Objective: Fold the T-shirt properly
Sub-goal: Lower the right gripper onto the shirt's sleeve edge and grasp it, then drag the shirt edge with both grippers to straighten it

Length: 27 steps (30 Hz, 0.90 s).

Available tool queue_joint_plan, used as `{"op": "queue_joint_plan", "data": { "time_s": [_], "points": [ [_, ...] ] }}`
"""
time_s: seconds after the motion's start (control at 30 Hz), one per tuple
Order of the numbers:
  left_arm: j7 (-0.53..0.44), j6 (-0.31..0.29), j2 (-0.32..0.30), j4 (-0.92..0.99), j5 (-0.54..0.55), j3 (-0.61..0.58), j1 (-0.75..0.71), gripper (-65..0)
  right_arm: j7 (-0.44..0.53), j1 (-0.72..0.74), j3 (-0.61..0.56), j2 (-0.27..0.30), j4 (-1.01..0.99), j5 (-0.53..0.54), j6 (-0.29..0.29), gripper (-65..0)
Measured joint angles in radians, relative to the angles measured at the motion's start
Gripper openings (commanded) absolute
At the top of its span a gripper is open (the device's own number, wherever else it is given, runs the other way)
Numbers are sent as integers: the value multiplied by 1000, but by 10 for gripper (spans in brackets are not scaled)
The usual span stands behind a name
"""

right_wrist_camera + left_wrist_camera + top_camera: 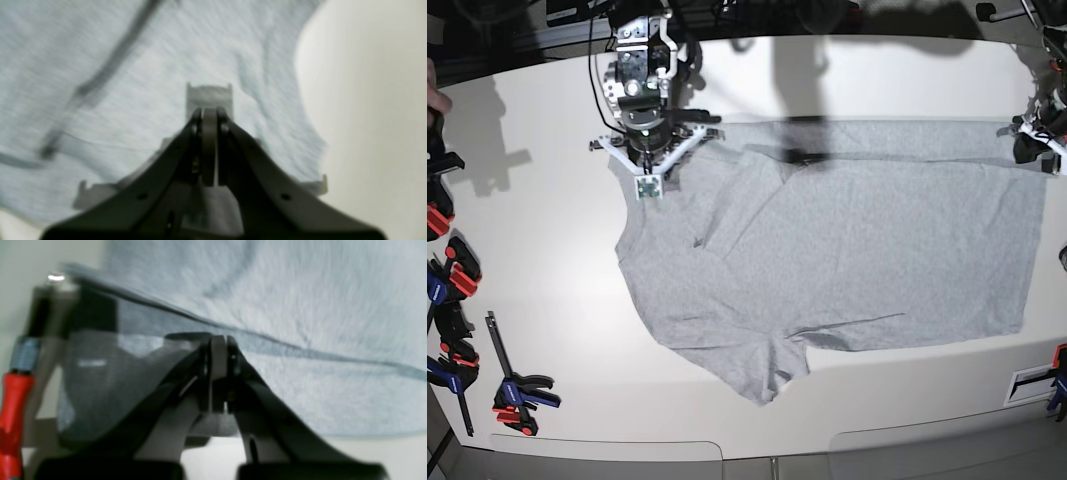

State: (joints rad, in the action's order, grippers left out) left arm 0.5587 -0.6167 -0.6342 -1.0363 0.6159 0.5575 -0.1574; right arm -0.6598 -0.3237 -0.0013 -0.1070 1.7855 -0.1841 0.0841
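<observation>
The light grey T-shirt (847,250) lies spread flat on the white table (527,200), plain side up, with a sleeve pointing to the near edge. At the shirt's far left corner my right gripper (647,182) points down. In the right wrist view its jaws (209,111) are shut, with a strip of the T-shirt (133,100) between them. My left gripper (1034,135) is at the far right corner. In the left wrist view it (219,340) is shut on the hem of the T-shirt (333,306), and the cloth rises in a fold to its left.
Several red, blue and black clamps (517,390) lie along the table's left edge, and one more sits at the lower right (1057,380). A red-handled clamp (13,413) stands close beside the left gripper. Rails and cables run behind the table's far edge.
</observation>
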Motion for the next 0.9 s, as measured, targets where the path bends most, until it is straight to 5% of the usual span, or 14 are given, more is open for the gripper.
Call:
{"op": "queue_joint_plan", "data": {
  "time_s": [0.17, 0.9],
  "points": [
    [-42, 86, -9, -5, -93, -87, -1, -650, -3, -40, 24, 4, 0, 1, 1, -650],
    [-94, 66, -13, -78, 93, -51, -291, -650, 56, -310, 44, 101, 76, 24, 24, -650]
  ]
}}
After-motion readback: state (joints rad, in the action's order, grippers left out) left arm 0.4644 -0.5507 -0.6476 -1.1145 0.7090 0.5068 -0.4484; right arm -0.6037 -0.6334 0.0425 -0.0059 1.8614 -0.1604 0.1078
